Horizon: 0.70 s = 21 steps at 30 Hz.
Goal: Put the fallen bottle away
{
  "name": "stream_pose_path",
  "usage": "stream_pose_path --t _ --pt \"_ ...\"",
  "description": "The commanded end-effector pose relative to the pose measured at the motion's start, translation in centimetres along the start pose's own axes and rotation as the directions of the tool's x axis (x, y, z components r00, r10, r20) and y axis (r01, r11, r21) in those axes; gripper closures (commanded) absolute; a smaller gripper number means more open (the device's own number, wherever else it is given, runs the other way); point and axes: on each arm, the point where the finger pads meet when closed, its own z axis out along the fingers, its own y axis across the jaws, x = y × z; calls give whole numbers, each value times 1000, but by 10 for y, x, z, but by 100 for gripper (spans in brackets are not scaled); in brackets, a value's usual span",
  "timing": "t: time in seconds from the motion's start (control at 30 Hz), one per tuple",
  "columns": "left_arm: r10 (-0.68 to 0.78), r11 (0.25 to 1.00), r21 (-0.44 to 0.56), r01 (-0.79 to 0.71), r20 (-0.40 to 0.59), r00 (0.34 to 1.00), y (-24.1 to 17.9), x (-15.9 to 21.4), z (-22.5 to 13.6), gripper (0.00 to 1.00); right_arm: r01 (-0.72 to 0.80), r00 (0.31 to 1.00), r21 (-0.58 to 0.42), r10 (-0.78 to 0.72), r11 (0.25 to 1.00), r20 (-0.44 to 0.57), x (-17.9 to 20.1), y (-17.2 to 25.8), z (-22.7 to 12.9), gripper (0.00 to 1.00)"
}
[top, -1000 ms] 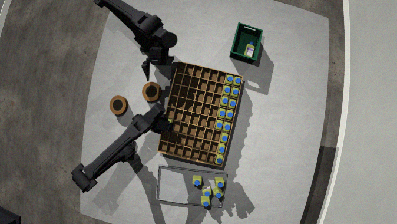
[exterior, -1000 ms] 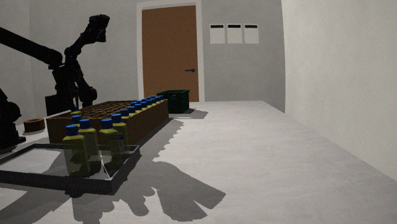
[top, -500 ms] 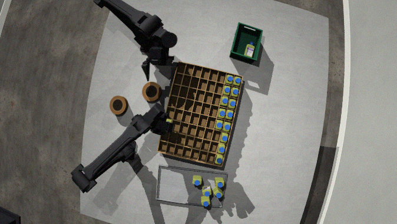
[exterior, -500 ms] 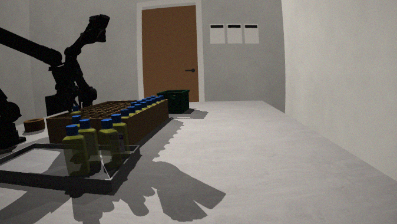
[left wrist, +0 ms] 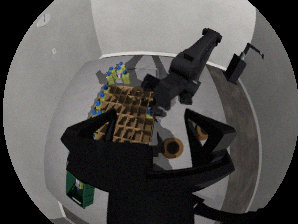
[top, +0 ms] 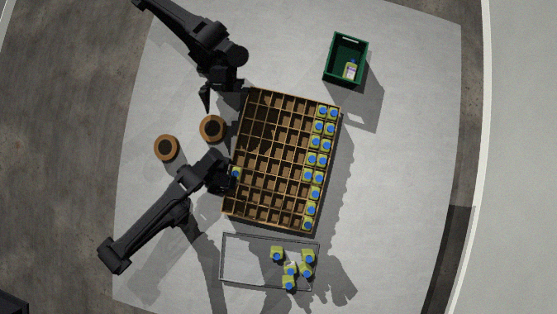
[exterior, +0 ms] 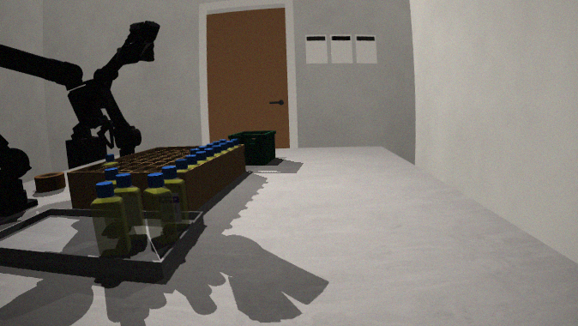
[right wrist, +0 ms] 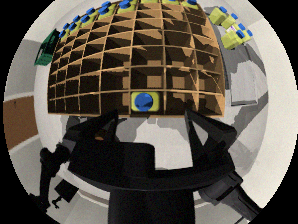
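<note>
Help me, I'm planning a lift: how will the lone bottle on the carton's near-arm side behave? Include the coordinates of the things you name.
The lone bottle [top: 237,168] [exterior: 110,165] [left wrist: 149,116] [right wrist: 156,96] probably won't tip far: the carton's [top: 264,222] [exterior: 223,176] [right wrist: 175,93] cell walls surround it. Its angular shoulders suggest a fairly stiff body. The rounded blue cap [top: 235,173] [exterior: 110,157] [right wrist: 144,101] might slip.

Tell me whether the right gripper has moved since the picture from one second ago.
Yes. In the top view, the right gripper has backed off, away from the carton, uncovering the lone bottle.
</note>
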Motion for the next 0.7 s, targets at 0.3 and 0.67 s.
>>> stream_pose_path --t 0.3,0.67 --pt "18 1000 -4 -18 14 1000 1 -10 -3 0 -13 1000 -6 13 1000 9 -8 22 -37 0" --pt "18 1000 -4 -18 14 1000 1 -10 -3 0 -24 1000 -2 24 1000 10 -11 21 -36 0"
